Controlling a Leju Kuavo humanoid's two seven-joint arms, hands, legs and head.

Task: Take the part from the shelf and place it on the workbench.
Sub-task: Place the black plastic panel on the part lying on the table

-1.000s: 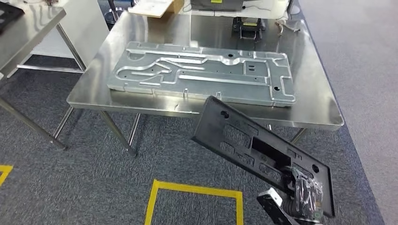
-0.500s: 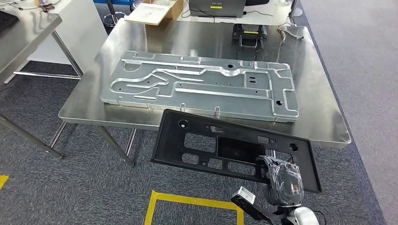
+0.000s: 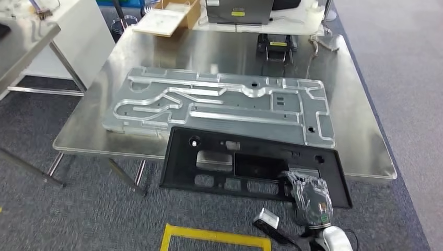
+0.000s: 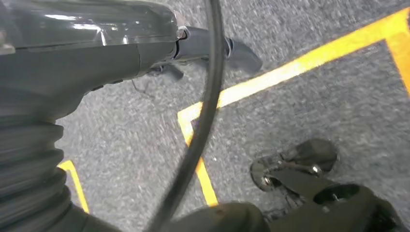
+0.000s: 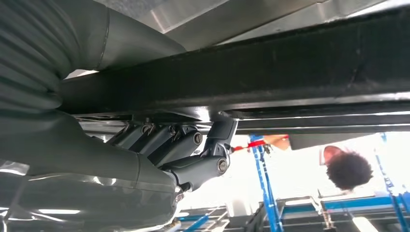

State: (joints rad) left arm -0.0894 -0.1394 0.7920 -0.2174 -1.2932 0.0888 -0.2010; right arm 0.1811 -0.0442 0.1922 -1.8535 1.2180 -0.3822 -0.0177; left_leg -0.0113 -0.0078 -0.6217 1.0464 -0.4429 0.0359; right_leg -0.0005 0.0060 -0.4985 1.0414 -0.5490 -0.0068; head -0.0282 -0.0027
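- nearest the camera in the head view, the right hand (image 3: pixel 312 201) grips one black part (image 3: pixel 224 162) at its near long edge; in the right wrist view the dark fingers (image 5: pixel 164 145) are curled up against the underside of the part (image 5: pixel 270 72), pinching it.
- the part is a flat black panel with several rectangular cut-outs and two small round holes; it reaches away from the fingers, its near side out over the carpet and its far edge over the near rim of the steel counter (image 3: pixel 360 120). whether it touches the counter cannot be told.
- the left hand (image 4: pixel 96 43) hangs over grey carpet with yellow tape lines (image 4: pixel 290 67); its fingers (image 4: pixel 241 50) hold nothing, and whether they are spread or pressed together cannot be told.
- one yellow tape outline (image 3: pixel 214 238) lies on the floor beside the right hand.
- just beyond the part, one large grey metal plate (image 3: pixel 219 102) with raised channels lies flat on the counter.
- farther off, one black device with a yellow label (image 3: pixel 276 44), its writing too small to read.
- at the far edge, one open cardboard box (image 3: pixel 175 13) with a pale flat sheet against its front.
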